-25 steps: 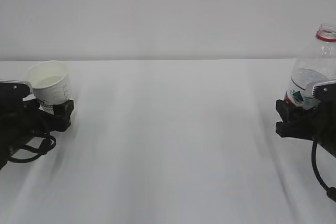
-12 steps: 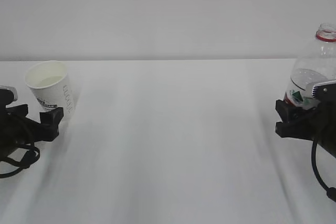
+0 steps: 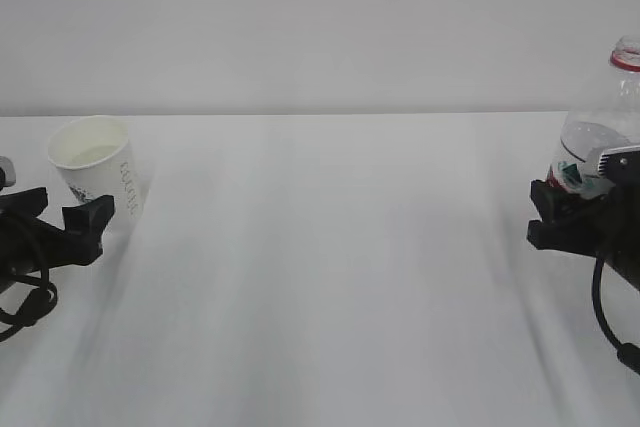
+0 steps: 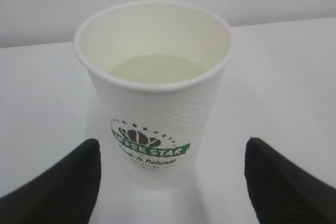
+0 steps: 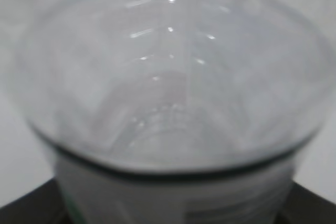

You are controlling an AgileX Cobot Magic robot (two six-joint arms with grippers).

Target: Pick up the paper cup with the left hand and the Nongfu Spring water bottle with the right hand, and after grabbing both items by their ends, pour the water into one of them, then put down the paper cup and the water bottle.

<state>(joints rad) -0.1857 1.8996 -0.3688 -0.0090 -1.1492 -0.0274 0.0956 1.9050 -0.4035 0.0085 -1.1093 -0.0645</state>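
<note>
Your left pincer (image 4: 168, 174) stands spread and clear of the paper cup (image 3: 97, 165), which sits upright on the white desk (image 3: 330, 277) at far left, water (image 4: 155, 69) inside, while your right pincer (image 3: 575, 209) clamps the Nongfu Spring water bottle (image 3: 603, 129) at far right.

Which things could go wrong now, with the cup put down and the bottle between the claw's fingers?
1. The white dimpled paper cup holds liquid and stands just ahead of the open left claw fingers; a sideways retreat could tip it.
2. The uncapped clear ribbed plastic bottle, gripped low by the right claw, might topple when released.
</note>
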